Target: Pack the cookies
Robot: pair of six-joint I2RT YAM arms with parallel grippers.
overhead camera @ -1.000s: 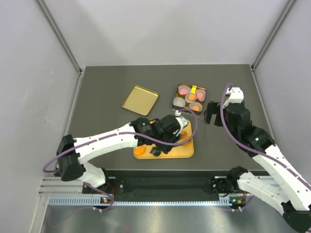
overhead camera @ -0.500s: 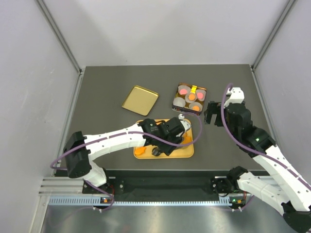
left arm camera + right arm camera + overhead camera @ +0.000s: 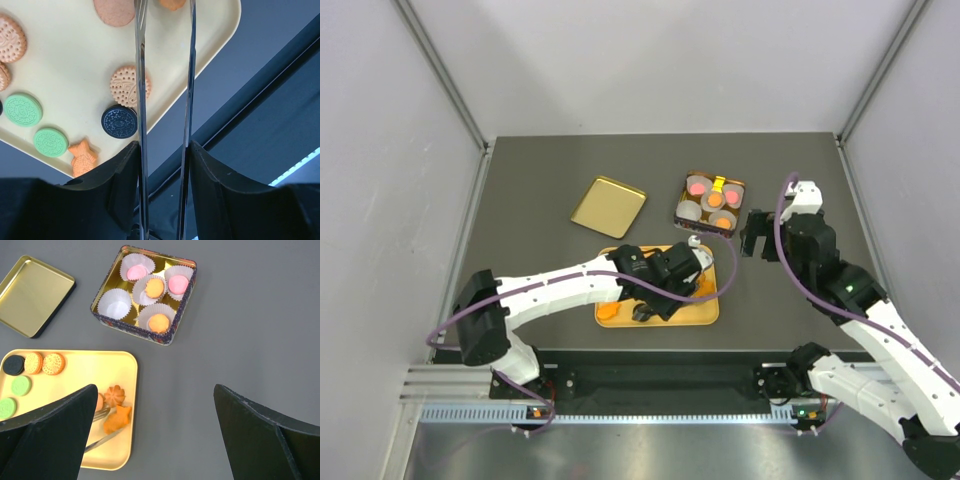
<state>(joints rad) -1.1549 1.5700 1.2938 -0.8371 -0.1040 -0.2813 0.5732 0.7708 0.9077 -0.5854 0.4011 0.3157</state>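
Cookies lie on a yellow tray (image 3: 705,315): a black one (image 3: 119,121), tan round ones (image 3: 125,86), green ones (image 3: 22,110), an orange flower (image 3: 115,395) and an orange fish shape (image 3: 116,420). My left gripper (image 3: 163,150) is shut on metal tongs (image 3: 140,75) and hovers over the tray. The tong tips (image 3: 100,415) sit on either side of the fish cookie. A square tin (image 3: 132,325) holds paper cups, with pink cookies (image 3: 136,272) and orange cookies (image 3: 159,322) in them; one cup (image 3: 115,303) is empty. My right gripper (image 3: 155,390) hangs open right of the tin, holding nothing.
The tin's gold lid (image 3: 608,207) lies upside down on the dark table, left of the tin. The tray sits close to the table's near edge. Grey walls enclose the table on three sides.
My left arm has come down a little over the tray, tongs still in its grip. The right arm has not moved.
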